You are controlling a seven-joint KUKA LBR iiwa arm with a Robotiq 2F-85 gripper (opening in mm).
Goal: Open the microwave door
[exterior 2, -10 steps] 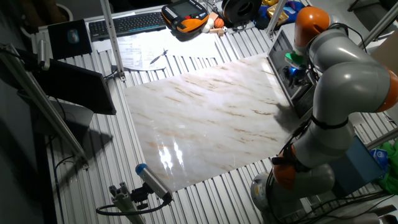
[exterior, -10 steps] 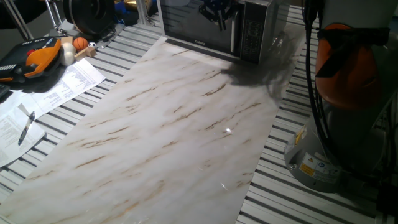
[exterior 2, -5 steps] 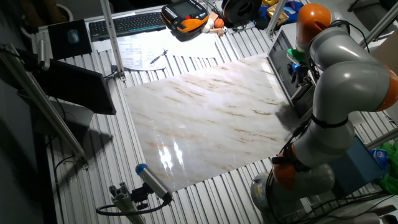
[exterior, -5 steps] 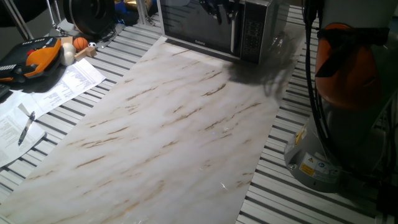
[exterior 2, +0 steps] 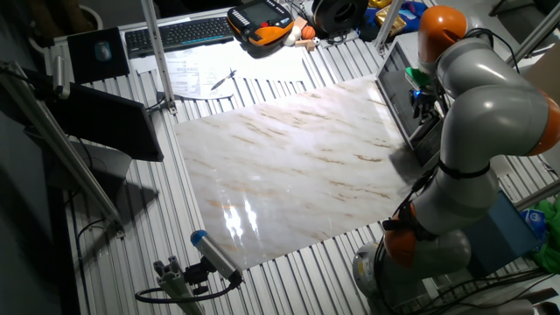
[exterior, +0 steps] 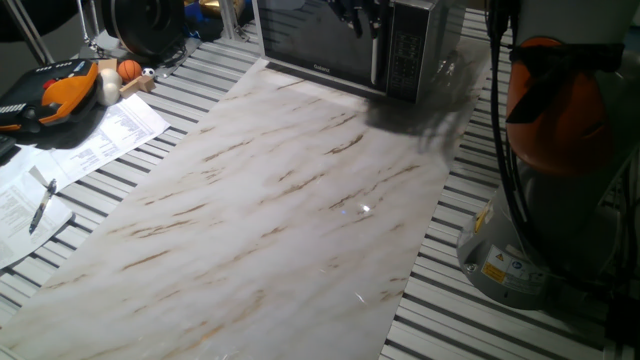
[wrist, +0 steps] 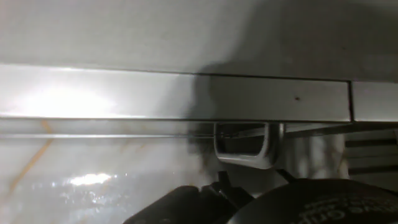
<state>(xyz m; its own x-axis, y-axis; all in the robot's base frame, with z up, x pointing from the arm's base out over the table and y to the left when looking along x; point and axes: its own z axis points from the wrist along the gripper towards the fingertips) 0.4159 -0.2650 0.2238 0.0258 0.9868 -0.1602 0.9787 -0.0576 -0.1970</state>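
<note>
We see the microwave [exterior: 350,40] standing at the far edge of the worktop [exterior: 260,200], a boxy silver oven cut off by the top of one fixed view. The microwave door [exterior: 310,40] is a dark glass panel in a steel frame, and a vertical silver bar handle [exterior: 378,50] runs down its right side, just beside the dark keypad strip [exterior: 404,55]. From what we can see the door lies flush with the front of the oven. The gripper [exterior: 358,12] sits in front of the upper part of the door, close to the handle; only its dark lower tips show, so we cannot tell whether its fingers are apart or together, nor whether they touch the bar. In the other fixed view the arm [exterior 2: 486,105] covers most of the microwave [exterior 2: 404,96], leaving a slanted strip of the door visible. The hand view is blurred and shows a long steel edge of the door [wrist: 186,96] with a metal bracket [wrist: 245,146] beneath it, above the pale marble surface. The marble sheet in front of the oven gives open room across its whole span. Papers [exterior: 90,140], a pen [exterior: 42,205] and an orange-and-black pendant [exterior: 55,90] lie well apart to the left, on the slatted tabletop [exterior: 470,280].
</note>
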